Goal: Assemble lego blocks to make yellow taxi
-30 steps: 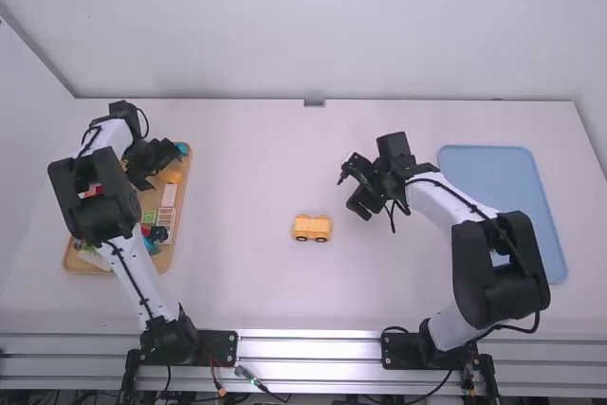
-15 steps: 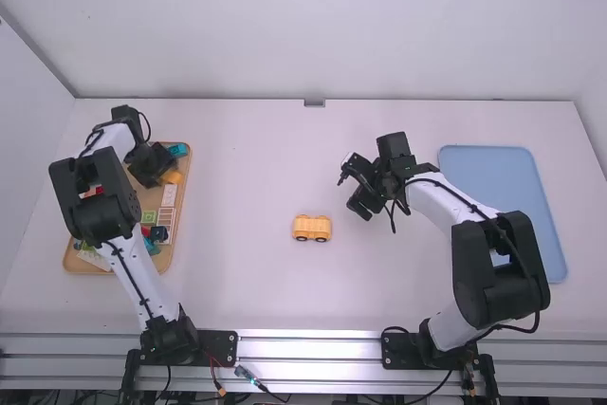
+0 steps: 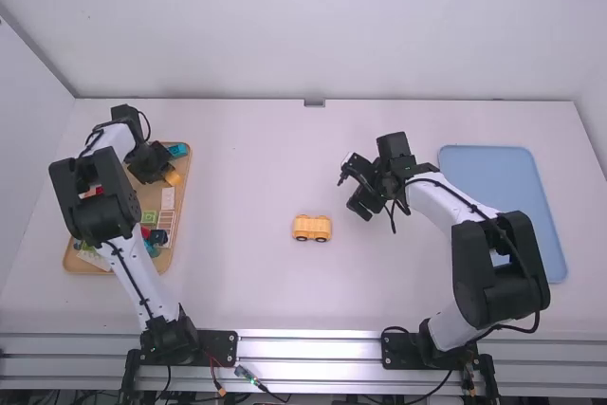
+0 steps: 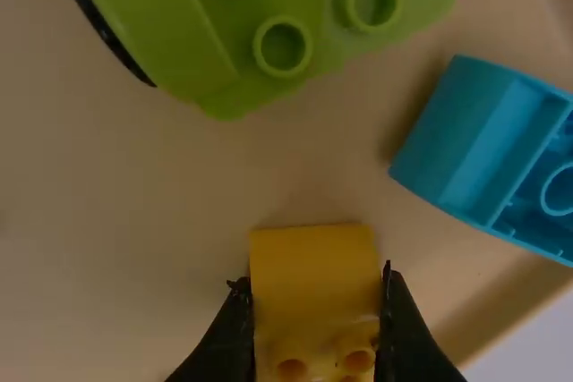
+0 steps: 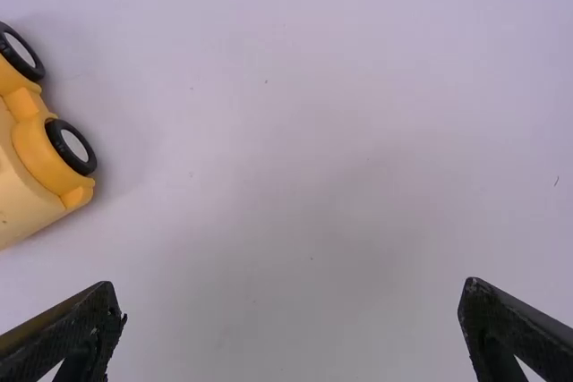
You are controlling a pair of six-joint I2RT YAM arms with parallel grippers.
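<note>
Left hand has closed in, gripping a yellow block; right hand is empty and wide open.

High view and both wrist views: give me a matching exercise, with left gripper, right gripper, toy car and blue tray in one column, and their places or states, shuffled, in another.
1. Left gripper
2. Right gripper
3. Toy car
4. Blue tray

A. Flat on the table, toward the high view's right edge
B. Fingers on either side of a yellow block
C. On the table, between the two arms
D. Fingers apart, nothing between them

Pairs: 1-B, 2-D, 3-C, 4-A
</note>
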